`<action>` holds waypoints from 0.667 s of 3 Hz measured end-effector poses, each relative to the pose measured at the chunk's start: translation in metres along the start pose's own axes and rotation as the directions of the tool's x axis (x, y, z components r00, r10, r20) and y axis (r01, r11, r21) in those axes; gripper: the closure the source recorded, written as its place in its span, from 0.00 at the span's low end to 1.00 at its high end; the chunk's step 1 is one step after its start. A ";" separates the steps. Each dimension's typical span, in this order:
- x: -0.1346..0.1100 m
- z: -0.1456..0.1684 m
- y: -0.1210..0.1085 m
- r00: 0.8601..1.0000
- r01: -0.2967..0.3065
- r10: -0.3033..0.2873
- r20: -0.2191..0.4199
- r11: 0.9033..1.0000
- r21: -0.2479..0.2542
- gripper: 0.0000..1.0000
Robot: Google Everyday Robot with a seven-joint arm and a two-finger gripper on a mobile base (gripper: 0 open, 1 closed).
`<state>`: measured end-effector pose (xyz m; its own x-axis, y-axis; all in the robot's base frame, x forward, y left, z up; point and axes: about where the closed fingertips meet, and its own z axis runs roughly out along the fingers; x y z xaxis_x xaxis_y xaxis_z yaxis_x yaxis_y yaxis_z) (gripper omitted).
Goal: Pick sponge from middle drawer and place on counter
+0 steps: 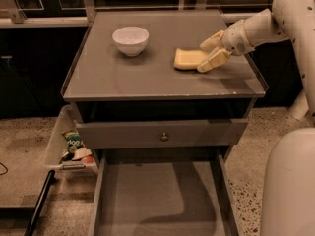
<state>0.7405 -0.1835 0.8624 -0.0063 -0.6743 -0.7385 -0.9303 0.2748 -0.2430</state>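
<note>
The pale-yellow sponge (189,59) lies flat on the grey counter (147,77), right of centre. My gripper (200,58) reaches in from the right at counter height. Its cream fingers (212,40) are spread, one on each side of the sponge's right end, and the near finger overlaps the sponge's corner. The gripper looks open. The middle drawer (157,200) is pulled out below the cabinet, and its grey floor is bare.
A white bowl (130,39) stands on the counter's back left. A closed drawer front with a small knob (164,136) sits under the counter. A clear bin with snack packets (73,145) is on the floor at left. My white body (290,186) fills the lower right.
</note>
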 end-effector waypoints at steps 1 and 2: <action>0.000 0.000 0.000 1.000 0.000 0.000 0.000 1.000 0.000 0.00; 0.000 0.000 0.000 1.000 0.000 0.000 0.000 1.000 0.000 0.00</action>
